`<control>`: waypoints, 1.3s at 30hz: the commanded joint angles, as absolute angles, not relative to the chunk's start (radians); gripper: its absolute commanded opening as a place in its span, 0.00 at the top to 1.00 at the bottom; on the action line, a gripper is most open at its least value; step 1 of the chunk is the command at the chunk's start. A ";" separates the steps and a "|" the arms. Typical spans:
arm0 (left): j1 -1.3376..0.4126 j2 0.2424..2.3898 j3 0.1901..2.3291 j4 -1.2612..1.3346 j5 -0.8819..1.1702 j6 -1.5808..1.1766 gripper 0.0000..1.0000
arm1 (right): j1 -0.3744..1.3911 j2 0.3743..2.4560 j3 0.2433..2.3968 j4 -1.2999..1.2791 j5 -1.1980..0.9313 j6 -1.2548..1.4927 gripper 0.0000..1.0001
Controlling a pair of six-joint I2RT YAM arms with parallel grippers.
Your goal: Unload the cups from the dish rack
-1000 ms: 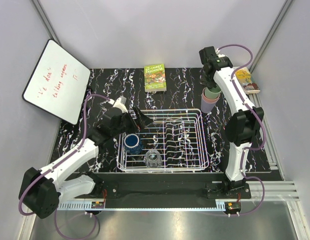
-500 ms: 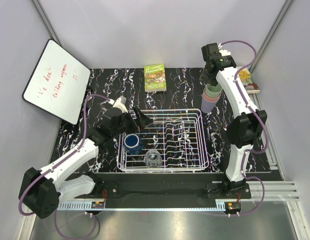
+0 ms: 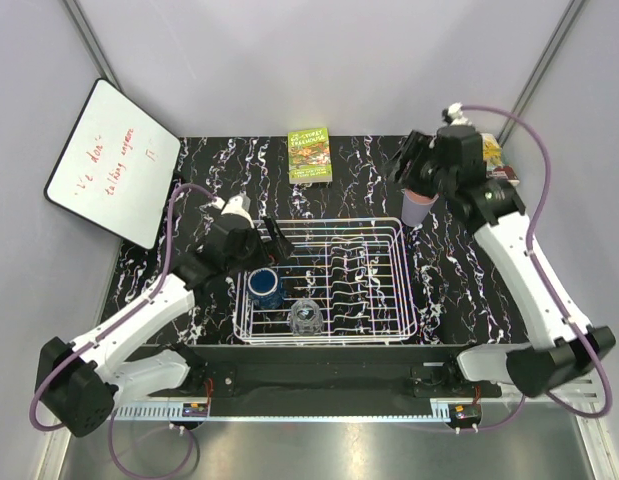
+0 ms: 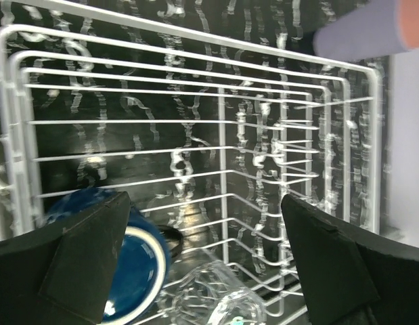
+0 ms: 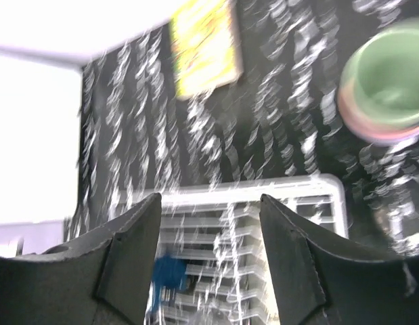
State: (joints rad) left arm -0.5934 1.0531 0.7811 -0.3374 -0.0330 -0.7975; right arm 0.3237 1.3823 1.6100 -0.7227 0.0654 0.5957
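The white wire dish rack (image 3: pixel 409 300) sits mid-table. Inside it stand a dark blue cup (image 3: pixel 265 287) and a clear glass cup (image 3: pixel 306 318) lying near the front. My left gripper (image 3: pixel 276 238) hovers open over the rack's back left corner. In its wrist view the blue cup (image 4: pixel 138 261) and the glass (image 4: pixel 216 294) lie below the wide-apart fingers (image 4: pixel 87 257). A stack of cups (image 3: pixel 419 208) stands behind the rack's right corner, pale green on top (image 5: pixel 388 84). My right gripper (image 3: pixel 414 172) hangs open just above the stack, holding nothing.
A whiteboard (image 3: pixel 111 160) leans at the back left. A green and yellow book (image 3: pixel 310 155) lies behind the rack. A small book (image 3: pixel 497 165) sits at the back right, partly hidden by the right arm. Grey walls close in both sides.
My right gripper opened and rose off the cup stack, and its elbow swung out to the right. The left gripper stayed open over the rack, shifting only slightly.
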 commanded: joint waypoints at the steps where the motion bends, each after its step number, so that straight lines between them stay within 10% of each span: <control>1: -0.672 1.019 0.836 -0.483 -0.219 -0.759 0.01 | 0.428 1.249 1.415 -0.543 -0.054 0.586 0.32; 20: -1.179 1.096 0.860 -0.606 -0.463 -0.977 0.01 | 0.548 0.925 1.040 -0.439 -0.086 0.646 0.30; 33: -1.210 1.318 0.931 -0.620 -0.479 -0.991 0.01 | 0.558 0.859 0.993 -0.443 -0.112 0.658 0.30; 39: -1.215 1.328 0.939 -0.623 -0.477 -0.965 0.55 | 0.558 0.859 0.992 -0.445 -0.110 0.654 0.30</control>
